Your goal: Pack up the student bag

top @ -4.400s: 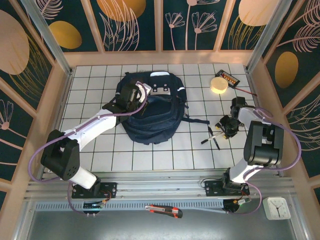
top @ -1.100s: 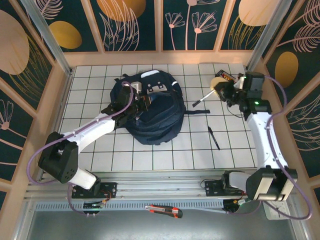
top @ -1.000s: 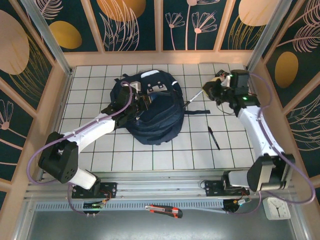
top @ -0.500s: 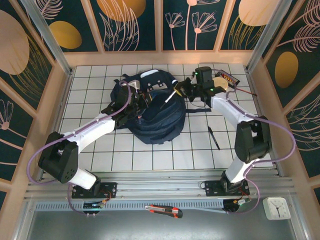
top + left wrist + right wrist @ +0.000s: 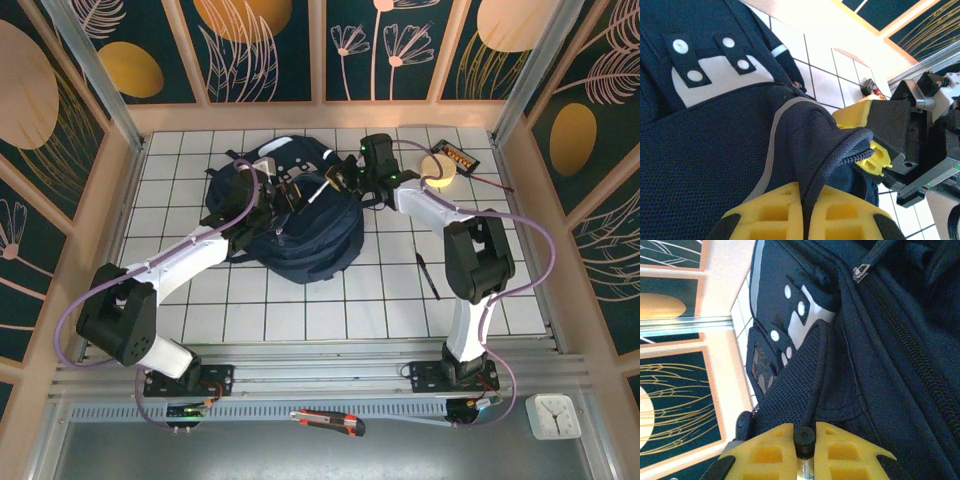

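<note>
Slumped at the far middle of the white gridded surface [image 5: 400,310], a little left of centre: the student bag [image 5: 305,240]. Soft navy cloth, finely meshed up close, edged along one seam with a thin pale stripe. Patched near the top in pale grey [image 5: 715,85], with dark tabs and round white studs. Ribbed, coarse webbing for the strap [image 5: 800,375]; chunky zip teeth [image 5: 910,340] alongside, ending in a small metal pull. Pinched between the blocky yellow fingers of the left claw [image 5: 807,200]: a raised fold of the bag's corded zip edge. Nipped tight in the right claw [image 5: 805,434], over the bag's upper part: a slim pale pen [image 5: 319,191], seen end-on as a dark round tip between the yellow pads. Lying to the right, apart from the bag: a black pen [image 5: 428,275] and a cream disc [image 5: 436,168].
</note>
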Motion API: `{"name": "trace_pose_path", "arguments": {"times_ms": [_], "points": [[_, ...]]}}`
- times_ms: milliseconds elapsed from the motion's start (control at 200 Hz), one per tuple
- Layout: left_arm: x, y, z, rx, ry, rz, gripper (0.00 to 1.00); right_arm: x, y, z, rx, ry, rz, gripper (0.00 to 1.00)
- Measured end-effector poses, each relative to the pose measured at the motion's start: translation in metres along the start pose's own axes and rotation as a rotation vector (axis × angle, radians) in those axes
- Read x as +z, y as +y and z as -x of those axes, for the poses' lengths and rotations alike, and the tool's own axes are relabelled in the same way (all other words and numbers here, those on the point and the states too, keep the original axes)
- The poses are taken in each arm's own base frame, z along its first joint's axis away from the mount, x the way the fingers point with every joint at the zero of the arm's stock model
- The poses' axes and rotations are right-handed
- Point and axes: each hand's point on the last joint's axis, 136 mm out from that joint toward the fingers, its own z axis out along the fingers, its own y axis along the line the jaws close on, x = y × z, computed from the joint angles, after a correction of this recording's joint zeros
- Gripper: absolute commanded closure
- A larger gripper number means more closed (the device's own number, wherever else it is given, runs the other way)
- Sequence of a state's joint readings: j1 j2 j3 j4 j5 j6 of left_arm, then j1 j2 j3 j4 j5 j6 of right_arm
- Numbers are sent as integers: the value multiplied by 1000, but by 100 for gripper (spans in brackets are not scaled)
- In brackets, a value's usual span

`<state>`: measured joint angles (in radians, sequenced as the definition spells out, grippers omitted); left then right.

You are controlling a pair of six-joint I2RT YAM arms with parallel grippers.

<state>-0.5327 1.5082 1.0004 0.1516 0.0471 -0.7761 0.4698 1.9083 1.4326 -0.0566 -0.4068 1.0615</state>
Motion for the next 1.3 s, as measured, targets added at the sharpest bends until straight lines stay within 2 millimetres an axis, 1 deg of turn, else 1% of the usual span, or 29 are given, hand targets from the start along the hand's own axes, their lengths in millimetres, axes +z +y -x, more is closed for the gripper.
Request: {"name": "trace_pose_path", "arguments": {"times_ms": [155,440,691,751,876,981,1036,1126,1296], "points": [[0,2,3,-1,-13,10,100,1,2,-1,0,-21,-24,94],[4,5,5,-1,-14,43,100,5,-10,-12,43,-48,-102,93],[7,4,6,1,-9,59,100,0,-10,-11,64,-82,-128,93],[7,4,6,1,-9,59,100,-4,-9,-11,62,-88,-133,93],[7,4,7,1,-9,59,100,-18,1,-15,46,-101,-126,93],[7,2,5,1,-5,54,100,-33,12,-25,20,-96,-118,94],[7,1,4,0,-3,51,100,-38,18,-31,1,-91,-113,96],[8,1,3,-3,1,49,100,-45,20,-36,-29,-94,-125,96],[8,-1,2,-15,7,41,100,-68,19,-28,-92,-161,-174,96]]}}
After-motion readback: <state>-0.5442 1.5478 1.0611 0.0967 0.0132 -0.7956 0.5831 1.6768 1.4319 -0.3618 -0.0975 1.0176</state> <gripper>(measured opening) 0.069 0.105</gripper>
